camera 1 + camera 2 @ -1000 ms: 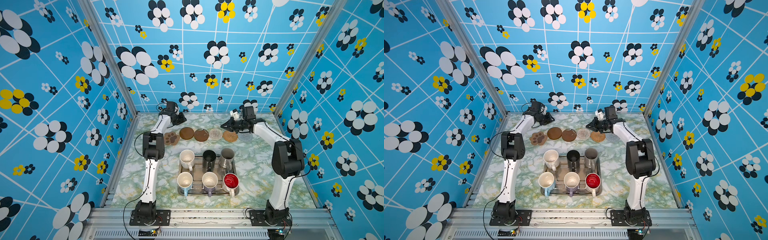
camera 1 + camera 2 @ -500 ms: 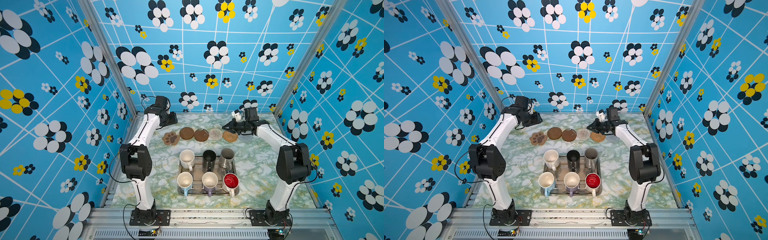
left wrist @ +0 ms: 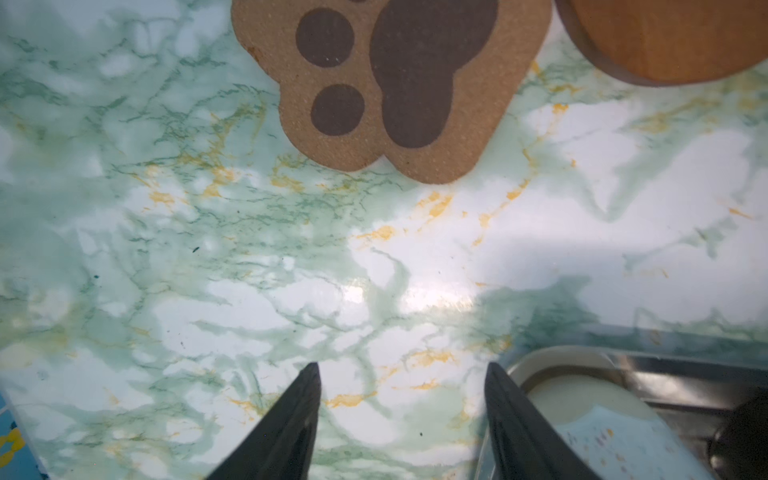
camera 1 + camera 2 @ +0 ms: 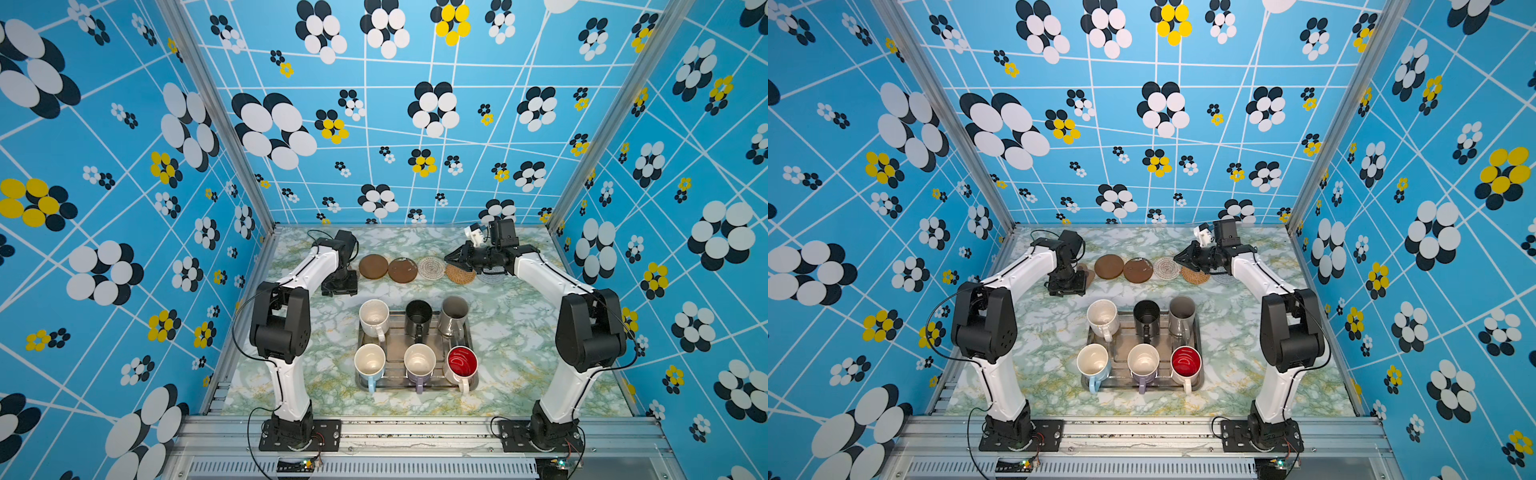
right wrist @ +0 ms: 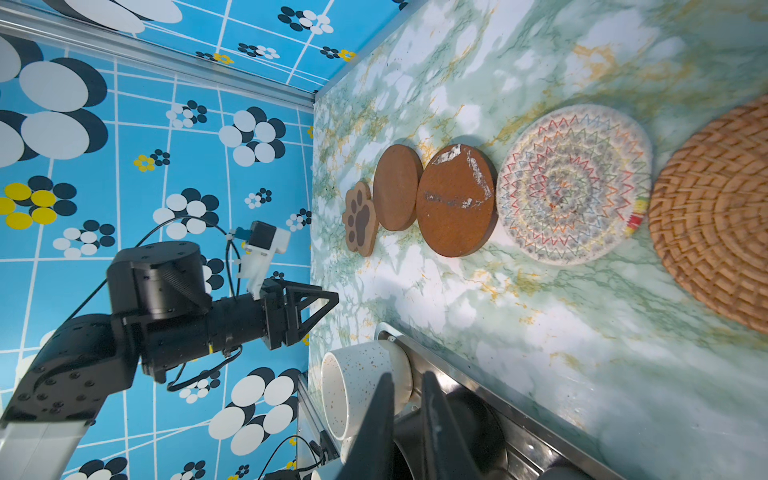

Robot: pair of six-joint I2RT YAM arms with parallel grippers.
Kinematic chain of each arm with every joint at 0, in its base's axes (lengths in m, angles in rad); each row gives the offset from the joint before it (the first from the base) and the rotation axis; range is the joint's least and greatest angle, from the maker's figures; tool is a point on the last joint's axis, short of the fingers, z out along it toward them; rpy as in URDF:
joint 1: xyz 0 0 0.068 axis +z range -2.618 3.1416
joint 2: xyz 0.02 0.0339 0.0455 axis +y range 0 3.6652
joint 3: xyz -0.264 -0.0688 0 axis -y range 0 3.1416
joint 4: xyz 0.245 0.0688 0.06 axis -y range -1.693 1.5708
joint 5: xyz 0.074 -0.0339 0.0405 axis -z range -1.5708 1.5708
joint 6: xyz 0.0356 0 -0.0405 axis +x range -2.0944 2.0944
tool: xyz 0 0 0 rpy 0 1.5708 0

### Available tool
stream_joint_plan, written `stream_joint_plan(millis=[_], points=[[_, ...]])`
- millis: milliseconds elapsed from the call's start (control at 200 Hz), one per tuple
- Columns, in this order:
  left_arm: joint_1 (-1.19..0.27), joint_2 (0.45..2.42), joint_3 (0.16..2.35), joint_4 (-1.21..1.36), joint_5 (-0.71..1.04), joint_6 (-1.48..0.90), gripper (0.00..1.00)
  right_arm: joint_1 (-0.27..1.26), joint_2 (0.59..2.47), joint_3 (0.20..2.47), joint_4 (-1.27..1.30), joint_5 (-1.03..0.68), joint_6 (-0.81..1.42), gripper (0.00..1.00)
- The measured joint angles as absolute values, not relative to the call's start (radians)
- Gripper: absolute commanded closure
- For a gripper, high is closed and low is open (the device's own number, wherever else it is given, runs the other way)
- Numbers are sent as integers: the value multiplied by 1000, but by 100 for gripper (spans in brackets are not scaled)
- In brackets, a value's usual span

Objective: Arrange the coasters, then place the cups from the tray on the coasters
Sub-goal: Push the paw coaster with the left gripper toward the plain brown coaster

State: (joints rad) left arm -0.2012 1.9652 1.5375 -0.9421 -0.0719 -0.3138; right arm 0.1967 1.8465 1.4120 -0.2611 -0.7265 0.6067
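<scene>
Six coasters point(image 4: 431, 268) lie in a close row on the far bench point(image 4: 519, 353), likely so each cup gets its own spot; all six cups point(image 4: 419, 361) stand in the tray point(image 4: 436, 386). The left gripper point(image 3: 401, 365) has jaws wide and empty over bare bench, paw coaster point(image 3: 395, 83) ahead of them, speckled cup point(image 3: 582, 399) just beside one jaw. The right gripper point(image 5: 407, 374) has jaws barely parted, holding nothing, rattan coaster point(image 5: 715, 208) off to one side.
</scene>
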Motion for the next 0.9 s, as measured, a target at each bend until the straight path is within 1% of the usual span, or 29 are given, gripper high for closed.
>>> stream_joint_plan(millis=[195, 410, 765, 900], points=[[-157, 2035, 1504, -889, -53, -356, 44, 197, 1845, 1396, -250, -722, 608, 84], [-124, 2048, 1462, -842, -21, -394, 47, 197, 1845, 1396, -244, -715, 617, 85], [-82, 2059, 1473, -811, 4, -435, 54, 197, 1845, 1396, -241, -715, 618, 85], [-60, 2074, 1496, -810, 12, -450, 55, 197, 1845, 1396, -241, -711, 618, 85]])
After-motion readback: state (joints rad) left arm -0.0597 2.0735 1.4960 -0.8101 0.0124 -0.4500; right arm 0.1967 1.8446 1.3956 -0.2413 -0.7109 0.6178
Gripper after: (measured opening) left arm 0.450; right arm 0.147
